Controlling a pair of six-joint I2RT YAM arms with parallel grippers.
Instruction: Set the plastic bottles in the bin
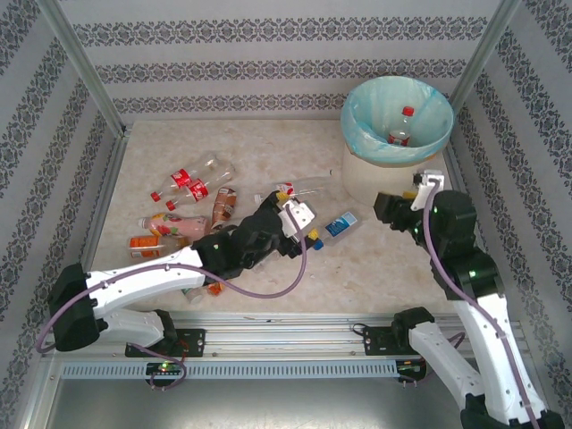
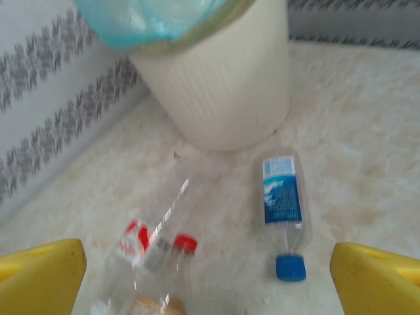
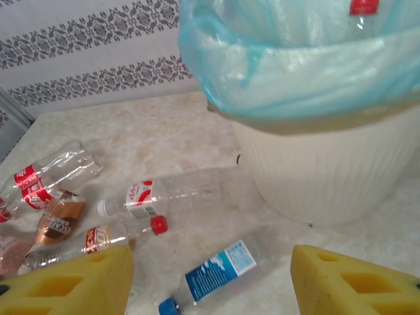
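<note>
The bin (image 1: 368, 174), cream-white with a turquoise liner, stands at the back right and holds one red-capped bottle (image 1: 401, 127). A blue-labelled bottle (image 1: 340, 225) lies on the table between my two grippers. My left gripper (image 1: 308, 231) is open just left of it. In the left wrist view its yellow fingers (image 2: 41, 277) are spread wide over a red-capped bottle (image 2: 176, 266) and the blue-capped bottle (image 2: 283, 207). My right gripper (image 1: 388, 209) hovers open beside the bin's front wall (image 3: 321, 174), with the blue-labelled bottle (image 3: 220, 270) lying off to its left.
Several more bottles (image 1: 192, 183) lie in a loose heap at the left of the table, some under my left arm. A long clear bottle (image 3: 164, 193) lies to the left of the bin. Patterned walls close in the table's back and sides.
</note>
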